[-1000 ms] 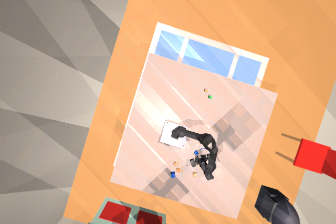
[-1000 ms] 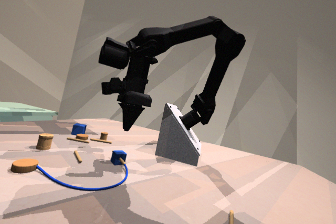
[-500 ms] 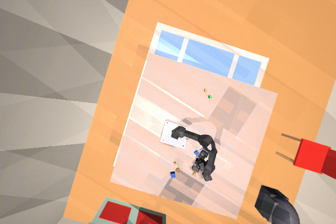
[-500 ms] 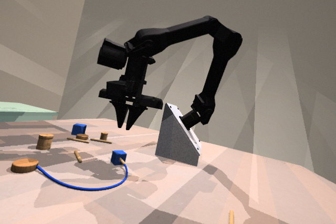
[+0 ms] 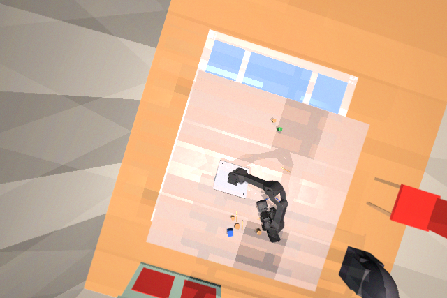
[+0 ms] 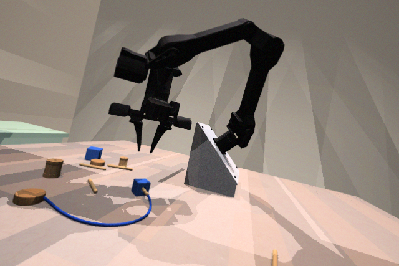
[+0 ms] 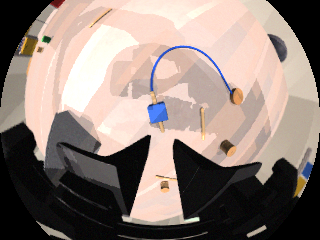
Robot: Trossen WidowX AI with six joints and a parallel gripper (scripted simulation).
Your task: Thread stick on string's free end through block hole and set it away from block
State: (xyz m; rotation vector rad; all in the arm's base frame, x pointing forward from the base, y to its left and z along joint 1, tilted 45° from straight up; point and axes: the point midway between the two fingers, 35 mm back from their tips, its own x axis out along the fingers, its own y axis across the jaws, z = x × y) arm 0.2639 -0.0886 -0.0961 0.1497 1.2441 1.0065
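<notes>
The blue block (image 6: 140, 187) (image 7: 158, 113) sits on the table with the wooden stick (image 6: 145, 191) (image 7: 161, 127) in its hole. In the wrist view the stick shows on both sides of the block. The blue string (image 6: 106, 224) (image 7: 184, 47) leaves the stick's end on the near side in the exterior view and curves over to the round wooden button (image 6: 29, 196) (image 7: 237, 96); no string shows on the block's other side. My gripper (image 6: 144, 152) (image 7: 162, 140) is partly open and empty, well above the table and the block. The arm hides the block in the top view.
A loose stick (image 6: 92, 185) (image 7: 202, 123) lies between button and block, and a wooden cylinder (image 6: 53, 167) (image 7: 228, 148) stands off to the side near the button. Behind are a second blue block (image 5: 230, 232) (image 6: 93, 153), a wooden disc (image 5: 237, 226) (image 6: 97, 162), a small cylinder (image 6: 123, 161) and two sticks. The grey base (image 6: 209, 166) stands beside.
</notes>
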